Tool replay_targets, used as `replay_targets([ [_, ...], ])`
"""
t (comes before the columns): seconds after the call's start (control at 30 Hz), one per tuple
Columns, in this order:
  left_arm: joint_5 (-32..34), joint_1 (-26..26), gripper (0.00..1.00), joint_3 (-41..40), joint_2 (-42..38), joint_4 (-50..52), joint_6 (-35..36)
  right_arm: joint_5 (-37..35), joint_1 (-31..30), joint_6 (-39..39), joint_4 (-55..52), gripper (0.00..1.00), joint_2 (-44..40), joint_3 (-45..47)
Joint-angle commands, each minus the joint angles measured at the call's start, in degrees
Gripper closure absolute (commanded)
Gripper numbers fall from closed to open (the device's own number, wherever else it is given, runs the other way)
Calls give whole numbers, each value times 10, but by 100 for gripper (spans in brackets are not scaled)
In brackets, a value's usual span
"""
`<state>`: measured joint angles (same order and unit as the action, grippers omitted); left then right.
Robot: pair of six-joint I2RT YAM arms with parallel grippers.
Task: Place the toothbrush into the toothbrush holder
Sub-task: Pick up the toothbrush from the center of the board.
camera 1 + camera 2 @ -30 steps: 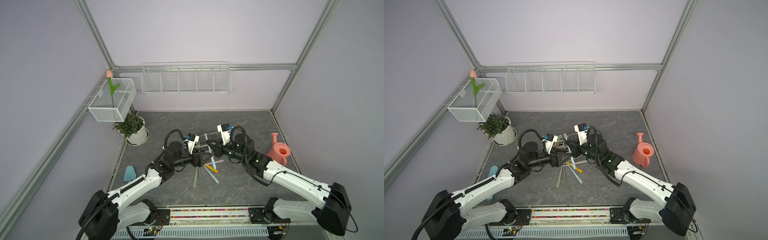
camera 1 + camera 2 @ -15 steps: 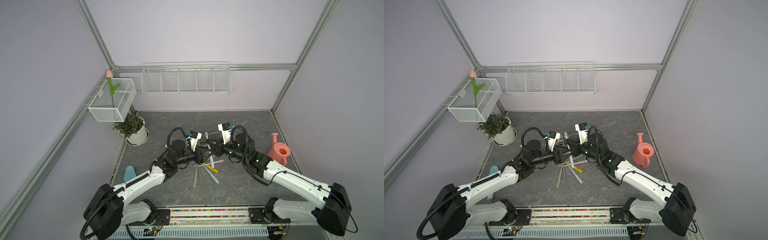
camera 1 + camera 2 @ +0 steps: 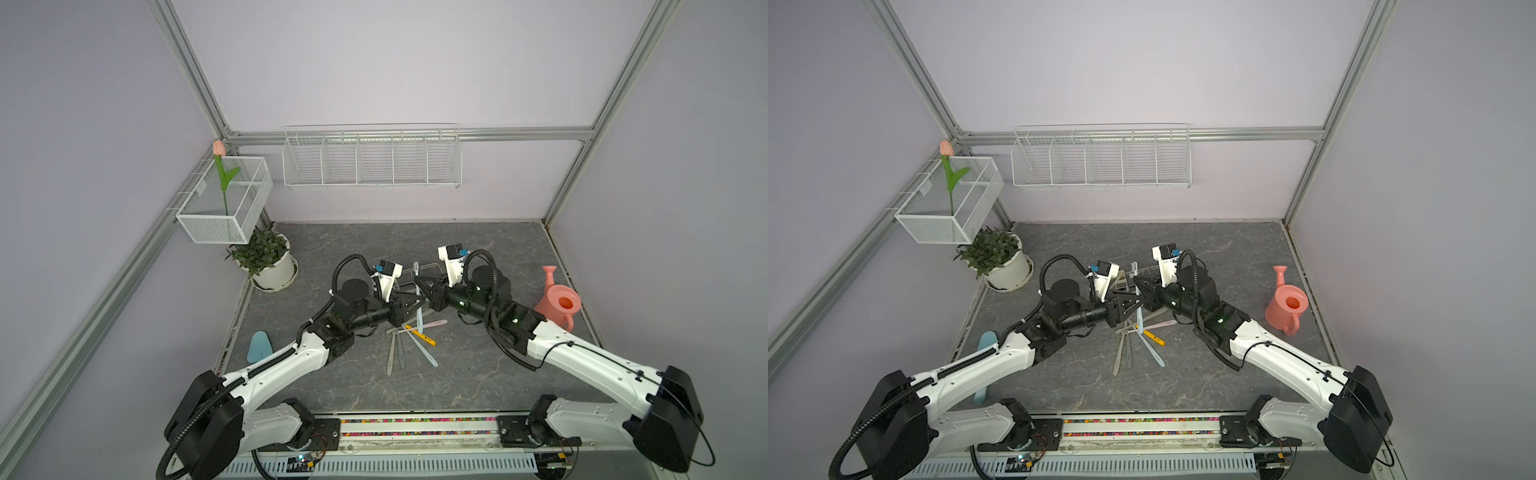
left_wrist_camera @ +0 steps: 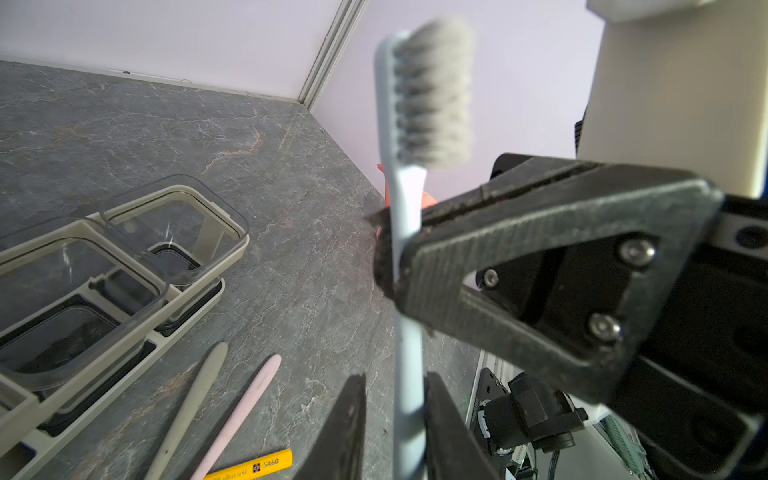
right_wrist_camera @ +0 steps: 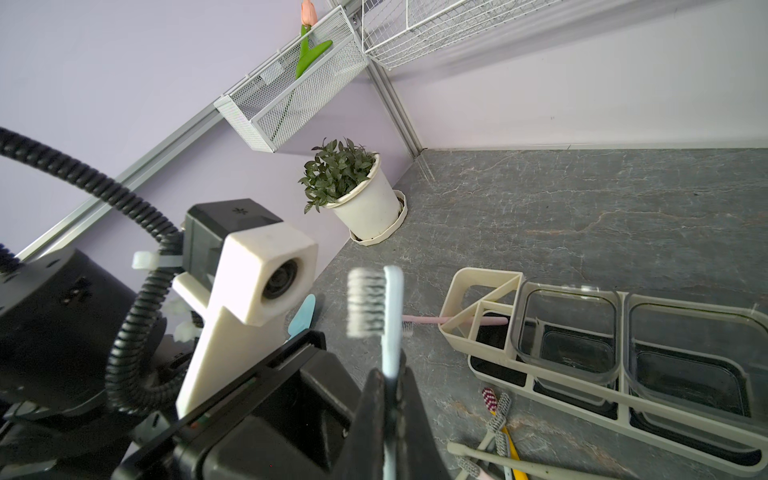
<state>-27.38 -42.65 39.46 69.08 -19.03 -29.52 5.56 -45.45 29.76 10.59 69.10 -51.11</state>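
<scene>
2 arms angled inward, right gripper (image 5: 390,376) clamped on upright toothbrush (image 5: 392,303) (pale blue), left gripper (image 4: 397,378) flanking its handle, grip unclear

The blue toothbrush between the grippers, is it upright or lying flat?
Upright: the blue toothbrush stands bristles-up, clamped in the right gripper.

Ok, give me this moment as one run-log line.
right gripper: shut on toothbrush, bristles up | left gripper: around lower handle, grip unclear | toothbrush holder: toothbrush not in yet
</scene>
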Motion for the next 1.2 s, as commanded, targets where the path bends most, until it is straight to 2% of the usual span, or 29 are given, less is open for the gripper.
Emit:
replay_targets([
  [0.0, 0, 1, 78, 23, 9, -2, 5, 3, 5, 6, 5, 93, -18, 4],
  [0.1, -7, 1, 80, 28, 14, -2, 7, 6, 7, 5, 2, 93, -19, 4],
  [0.2, -17, 1, 82, 31, 19, -4, 7, 13, 9, 6, 2, 79, -15, 4],
  [0.3, -24, 1, 83, 31, 22, -6, 5, 24, 10, 2, 1, 73, -9, -2],
  [0.63, -24, 1, 86, 31, 16, 0, 10, 30, 14, -4, -11, 74, -2, -7],
  [0.9, -28, 1, 92, 35, 11, 15, 22, 29, 13, -32, -47, 63, -29, -6],
  [1.17, -47, 1, 96, 43, 12, 25, 33, 42, 16, -48, -70, 61, -34, -10],
])
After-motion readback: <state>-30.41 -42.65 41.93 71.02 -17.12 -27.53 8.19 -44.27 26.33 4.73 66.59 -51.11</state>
